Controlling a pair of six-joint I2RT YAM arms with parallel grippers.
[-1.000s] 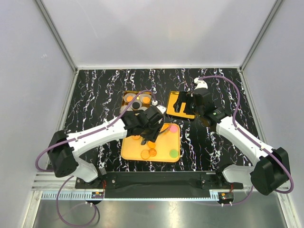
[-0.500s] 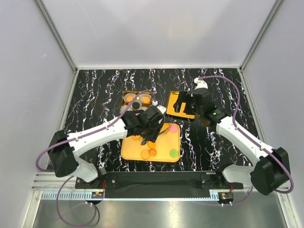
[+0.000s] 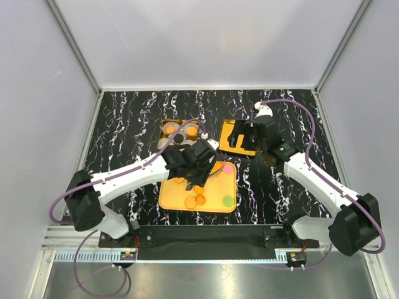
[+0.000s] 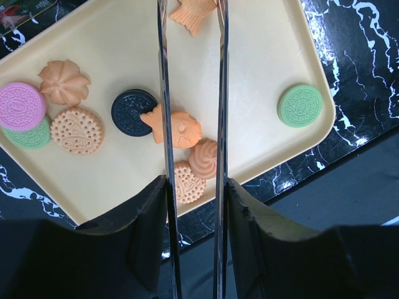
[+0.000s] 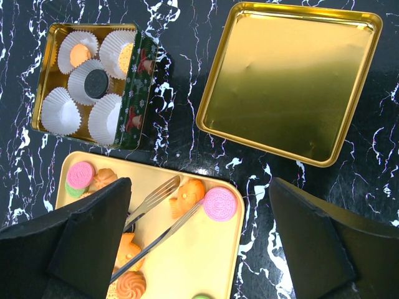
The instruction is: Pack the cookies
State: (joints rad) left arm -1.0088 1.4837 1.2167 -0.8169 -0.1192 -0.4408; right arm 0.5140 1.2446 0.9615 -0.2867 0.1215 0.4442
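Note:
Several cookies lie on a yellow tray (image 4: 262, 50): two pink ones (image 4: 22, 106), a black one (image 4: 133, 112), two green ones (image 4: 300, 106), and orange rounds, swirls and fish shapes. My left gripper (image 4: 192, 187) is shut on metal tongs (image 4: 220, 93) and holds them over the tray (image 3: 212, 187). The tongs' tips (image 5: 165, 187) straddle a fish-shaped cookie (image 5: 189, 194) beside a pink cookie (image 5: 221, 204). My right gripper (image 5: 199, 184) is open and empty, above the gold lid (image 3: 232, 148). A tin (image 5: 134, 93) holds white paper cups; three of them have cookies (image 5: 96, 83).
The tin (image 3: 167, 128) stands behind the tray, with the gold lid (image 5: 290, 81) to its right, both on the black marbled table (image 3: 124, 124). White walls close in the table on three sides. The arms' black base rail runs along the near edge.
The left arm has shifted very slightly. The tongs stay over the tray and the right arm has not moved.

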